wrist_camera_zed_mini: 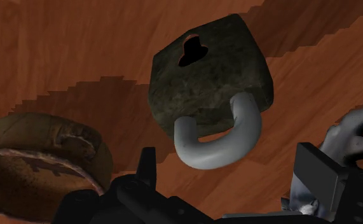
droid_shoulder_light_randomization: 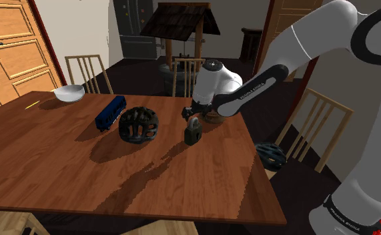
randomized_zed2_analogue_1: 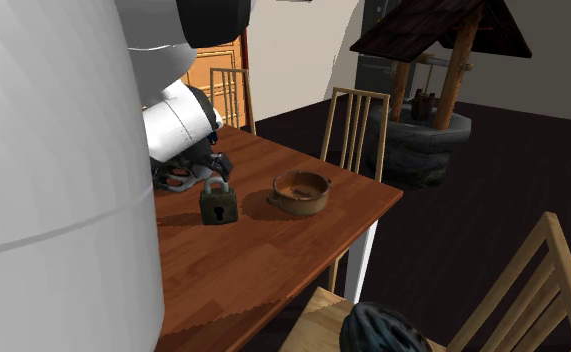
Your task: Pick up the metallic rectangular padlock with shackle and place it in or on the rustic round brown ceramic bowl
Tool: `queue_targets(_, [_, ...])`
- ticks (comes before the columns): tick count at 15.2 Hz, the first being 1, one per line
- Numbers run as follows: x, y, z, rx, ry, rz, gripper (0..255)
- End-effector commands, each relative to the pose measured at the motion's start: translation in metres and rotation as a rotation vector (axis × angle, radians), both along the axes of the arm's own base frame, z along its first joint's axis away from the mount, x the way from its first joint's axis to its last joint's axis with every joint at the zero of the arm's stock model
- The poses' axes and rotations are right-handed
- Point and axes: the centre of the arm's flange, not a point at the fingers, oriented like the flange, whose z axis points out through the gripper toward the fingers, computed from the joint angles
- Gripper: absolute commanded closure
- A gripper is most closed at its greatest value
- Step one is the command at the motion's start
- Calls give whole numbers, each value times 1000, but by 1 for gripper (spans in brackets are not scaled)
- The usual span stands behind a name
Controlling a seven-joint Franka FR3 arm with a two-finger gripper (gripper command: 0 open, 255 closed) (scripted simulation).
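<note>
The padlock (droid_shoulder_light_randomization: 193,131) stands upright on the wooden table (droid_shoulder_light_randomization: 62,167), a dark, weathered metal block with a keyhole and a grey shackle (wrist_camera_zed_mini: 219,139). My gripper (droid_shoulder_light_randomization: 195,113) hangs just above it, open; in the wrist view the gripper (wrist_camera_zed_mini: 231,175) has its fingers on either side of the shackle without touching it. The brown round bowl (randomized_zed2_analogue_1: 301,190) with a chipped rim sits close beside the padlock (randomized_zed2_analogue_1: 218,203), toward the table's corner; the same bowl (wrist_camera_zed_mini: 40,159) shows next to one finger in the wrist view.
A black bike helmet (droid_shoulder_light_randomization: 139,124) lies right beside the padlock, and a blue toy bus (droid_shoulder_light_randomization: 110,112) and a white bowl (droid_shoulder_light_randomization: 69,93) sit farther along the table. Wooden chairs (randomized_zed2_analogue_1: 353,125) ring the table; another helmet (droid_shoulder_light_randomization: 270,154) rests on one.
</note>
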Motion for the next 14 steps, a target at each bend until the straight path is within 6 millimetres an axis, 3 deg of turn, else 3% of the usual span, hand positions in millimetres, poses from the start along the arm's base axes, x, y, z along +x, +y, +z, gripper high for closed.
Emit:
queue_targets(1, [5, -1, -9, -1, -2, -1, 0])
queue_targets(4, [12, -4, -26, -1, -2, -1, 0])
queue_targets(12, [12, -4, -26, -1, -2, -1, 0])
queue_targets(13, [12, -4, -26, -1, -2, -1, 255])
queue_targets(14, [12, -4, -26, -1, -2, -1, 255])
